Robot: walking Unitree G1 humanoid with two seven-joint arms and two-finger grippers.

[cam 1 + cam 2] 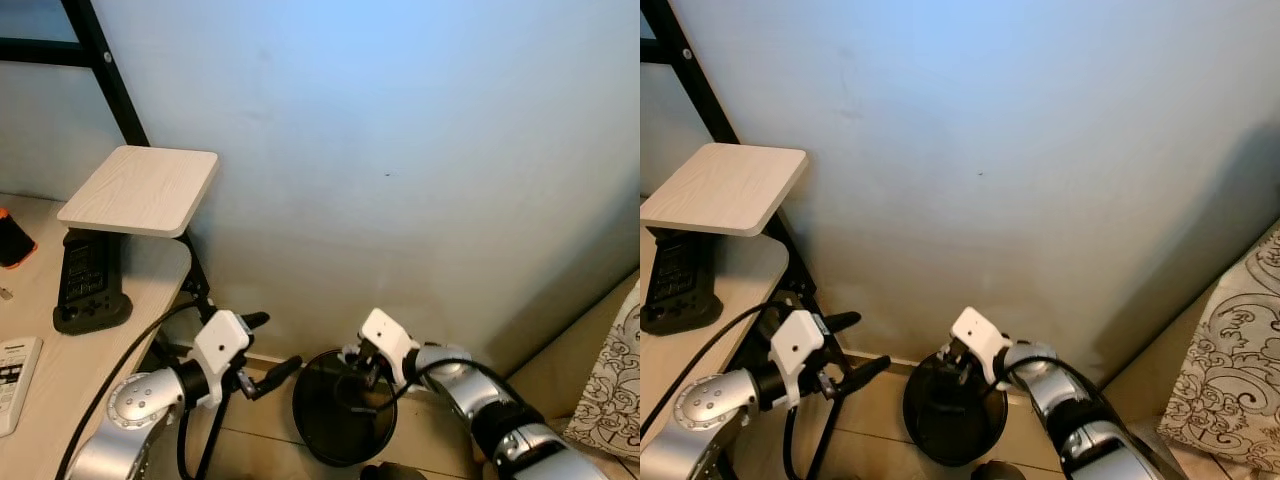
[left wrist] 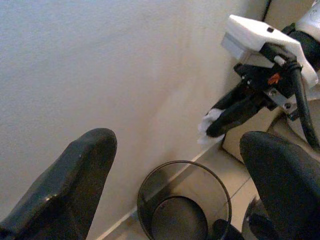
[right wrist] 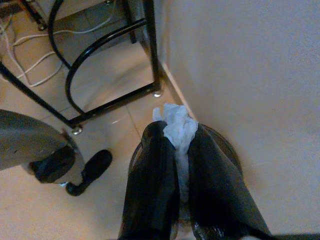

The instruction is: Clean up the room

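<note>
I've got the right gripper (image 3: 176,150) clenched on a crumpled white tissue (image 3: 176,126), held right over the black mesh wastebasket (image 1: 335,425) by the wall. Left gripper (image 1: 268,350) hangs w/ fingers spread, empty, just beside the desk (image 1: 60,370) edge.

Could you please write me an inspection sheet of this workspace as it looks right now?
Surface: tiled floor at the foot of a pale wall.
Job's things: white crumpled tissue; black mesh bin against the wall.
Clutter: black device and a remote on the desk.
Grippers: right pincer shut on the tissue, above the bin; left pincer open, beside the bin, holding nothing.
Cables: black cable along the left arm; white cables on the floor under the desk.
Surroundings: small wooden shelf, patterned fabric.
</note>
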